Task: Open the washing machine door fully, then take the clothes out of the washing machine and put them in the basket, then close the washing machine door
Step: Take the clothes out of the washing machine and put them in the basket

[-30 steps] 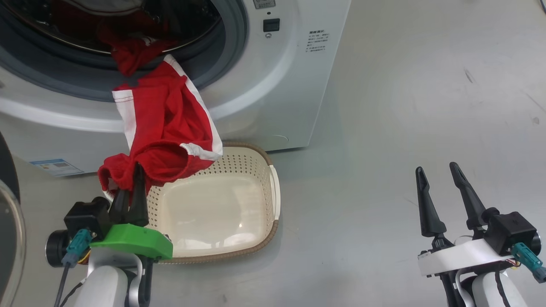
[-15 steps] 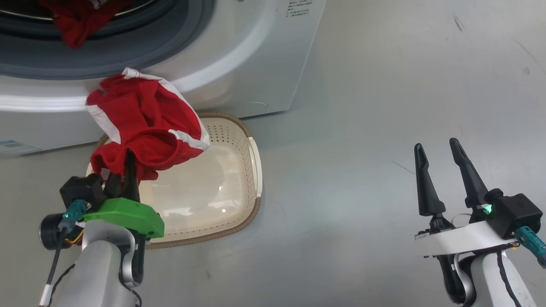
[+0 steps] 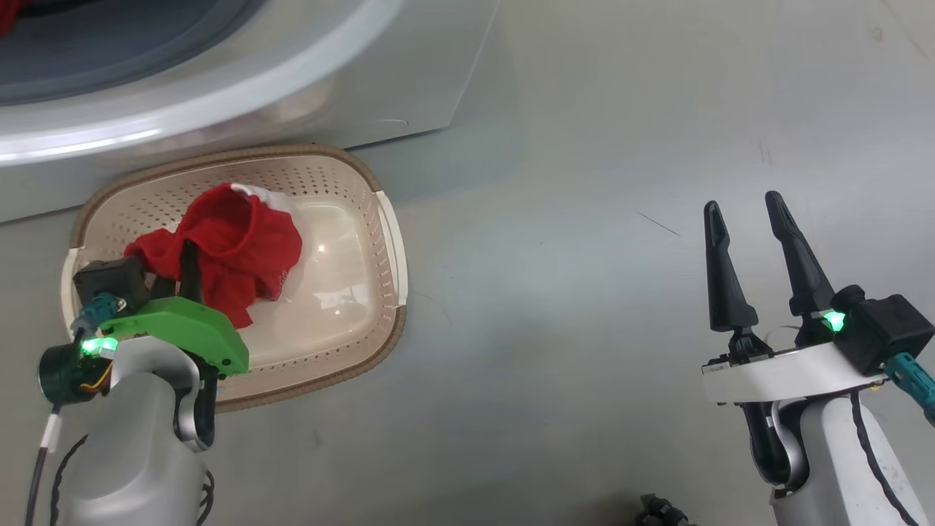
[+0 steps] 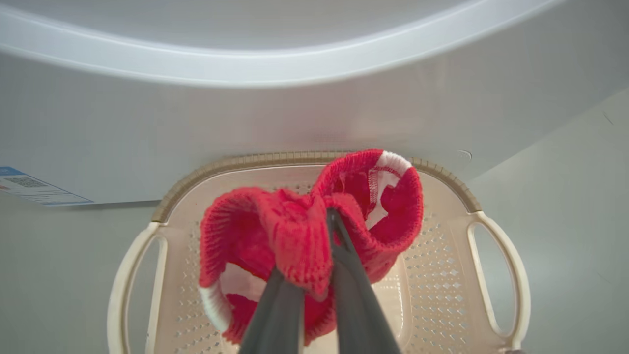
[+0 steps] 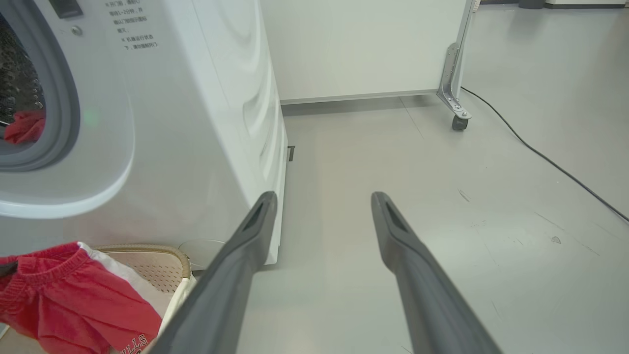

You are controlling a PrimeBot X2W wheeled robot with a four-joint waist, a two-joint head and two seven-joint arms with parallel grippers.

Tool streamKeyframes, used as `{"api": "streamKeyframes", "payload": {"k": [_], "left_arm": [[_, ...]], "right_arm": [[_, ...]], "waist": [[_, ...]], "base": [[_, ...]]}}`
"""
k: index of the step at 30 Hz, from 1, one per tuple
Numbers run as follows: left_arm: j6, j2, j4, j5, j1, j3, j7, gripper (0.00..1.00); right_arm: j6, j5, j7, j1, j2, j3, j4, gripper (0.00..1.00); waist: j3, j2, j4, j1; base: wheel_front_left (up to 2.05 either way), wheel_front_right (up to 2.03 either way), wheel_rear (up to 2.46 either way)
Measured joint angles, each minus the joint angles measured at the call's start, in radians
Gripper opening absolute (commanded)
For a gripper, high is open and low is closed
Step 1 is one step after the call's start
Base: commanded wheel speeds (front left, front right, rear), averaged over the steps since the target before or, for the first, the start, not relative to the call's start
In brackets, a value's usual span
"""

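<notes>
1. washer (image 3: 307,66): white front-loader, grey seal, drum mouth open, red fabric (image 5: 24,125) inside.
2. basket (image 3: 321,172): cream, perforated, brown rim, white handles, on floor against washer front.
3. red garment (image 3: 234,248), white trim: bunched, pinched in left gripper (image 3: 182,270), over basket's left half.

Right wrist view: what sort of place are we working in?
Likely a lab or test space, not a home laundry: the washing machine stands on a smooth grey floor, beside a white partition on a castor, with a loose cable trailing across.
</notes>
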Motion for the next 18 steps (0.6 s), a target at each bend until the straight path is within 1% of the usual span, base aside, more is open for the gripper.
{"api": "streamKeyframes", "payload": {"k": [2, 3, 4, 6, 7, 8, 14, 18], "left_arm": [[0.0, 0.001, 0.042, -0.009, -0.014, 0.002, 0.015, 0.0], [0.0, 0.001, 0.063, -0.009, -0.02, 0.002, 0.025, 0.15], [-0.003, 0.001, 0.083, -0.012, -0.024, 0.004, 0.031, 0.32], [-0.004, 0.002, 0.116, -0.012, -0.034, 0.003, 0.042, 0.58], [-0.004, 0.001, 0.133, -0.013, -0.04, 0.004, 0.048, 0.97], [-0.004, 0.0, 0.147, -0.02, -0.045, 0.005, 0.049, 1.0], [-0.004, 0.002, 0.204, -0.021, -0.079, 0.009, 0.045, 1.0], [-0.004, 0.006, 0.23, -0.018, -0.096, 0.007, 0.01, 1.0]], "right_arm": [[0.0, 0.003, 0.0, -0.012, 0.001, 0.003, 0.002, 1.0], [0.001, 0.005, 0.0, -0.018, 0.001, 0.005, 0.004, 1.0], [0.003, 0.009, 0.0, -0.025, 0.002, 0.007, 0.007, 1.0], [0.007, 0.012, 0.0, -0.032, 0.003, 0.007, 0.008, 1.0], [0.007, 0.015, 0.0, -0.033, 0.003, 0.004, 0.009, 1.0], [0.007, 0.017, 0.0, -0.034, 0.003, 0.002, 0.01, 1.0], [0.007, 0.021, 0.0, -0.044, 0.003, 0.0, 0.02, 1.0], [0.007, 0.021, 0.0, -0.045, 0.004, -0.005, 0.027, 1.0]], "waist": [[0.015, 0.0, -0.011, 0.0], [0.022, 0.0, -0.016, 0.0], [0.027, 0.0, -0.022, 0.0], [0.036, 0.0, -0.033, 0.0], [0.041, 0.0, -0.038, 0.0], [0.044, 0.0, -0.042, 0.0], [0.052, 0.0, -0.052, 0.0], [0.048, 0.0, -0.051, 0.0]], "base": [[0.0, 0.0, 0.0], [0.0, 0.0, 0.0], [0.0, 0.0, 0.0], [0.0, 0.0, 0.0], [0.0, 0.0, 0.0], [0.0, 0.0, 0.0], [0.0, 0.0, 0.0], [0.0, 0.0, 0.0]]}}
